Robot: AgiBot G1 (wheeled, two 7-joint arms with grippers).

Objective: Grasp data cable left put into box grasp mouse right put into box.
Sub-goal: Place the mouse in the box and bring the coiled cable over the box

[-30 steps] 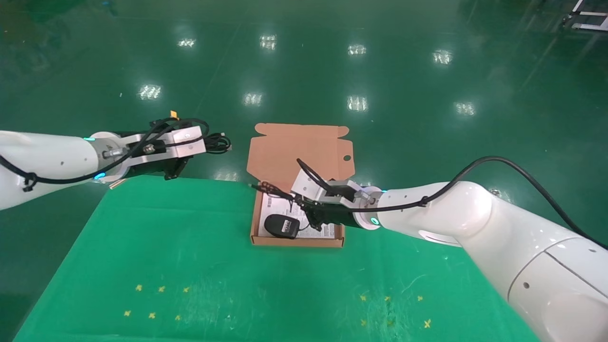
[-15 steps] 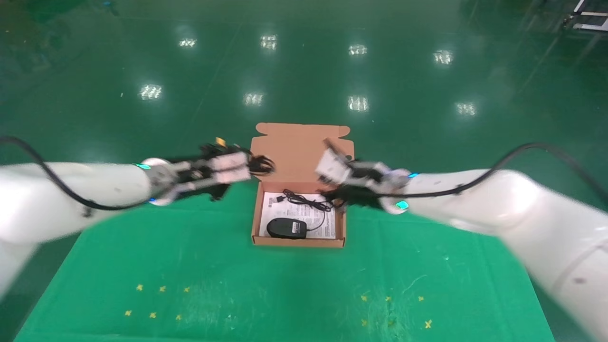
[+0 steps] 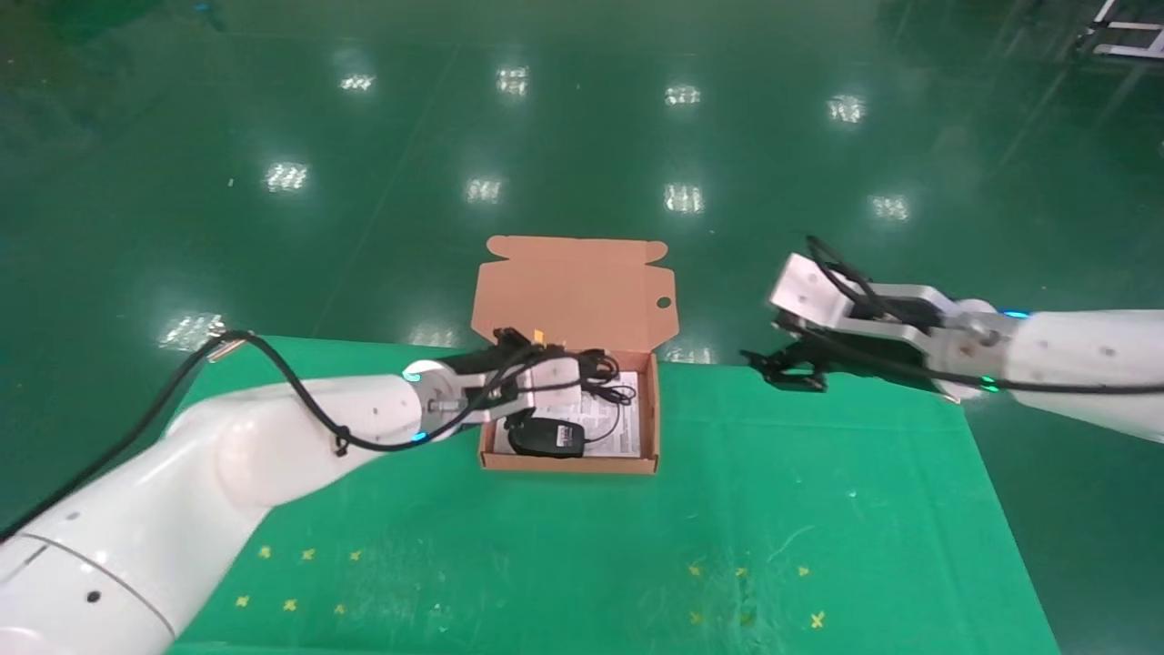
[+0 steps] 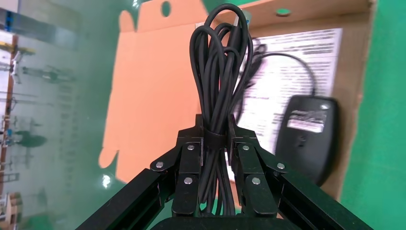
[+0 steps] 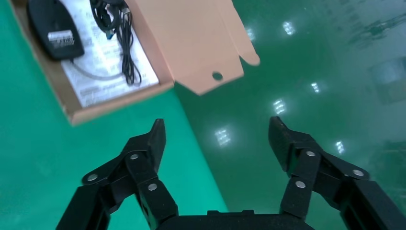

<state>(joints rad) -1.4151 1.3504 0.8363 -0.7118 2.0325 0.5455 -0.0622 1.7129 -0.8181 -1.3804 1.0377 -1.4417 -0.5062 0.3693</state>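
The box (image 3: 568, 464) stands open at the table's back middle, lid (image 3: 573, 291) raised behind it. The black mouse (image 3: 546, 438) lies in it on the white sheet (image 3: 605, 428), its thin cord (image 5: 127, 57) beside it. My left gripper (image 3: 582, 377) is over the box's back left part, shut on the data cable (image 4: 218, 86), a looped black bundle that hangs above the sheet. In the left wrist view the gripper (image 4: 216, 132) clamps the bundle at its band, with the mouse (image 4: 306, 139) below. My right gripper (image 3: 782, 368) is open and empty at the table's back right edge; it also shows in the right wrist view (image 5: 218, 132).
The green table cloth (image 3: 564, 564) carries small yellow cross marks front left and front right. Beyond its back edge lies the shiny green floor (image 3: 582, 136). In the right wrist view the box (image 5: 86, 112) lies off to one side of the open fingers.
My left arm swung in from the back left and brought the data cable over the box. My right arm left the mouse in the box and drew away to the right, open.
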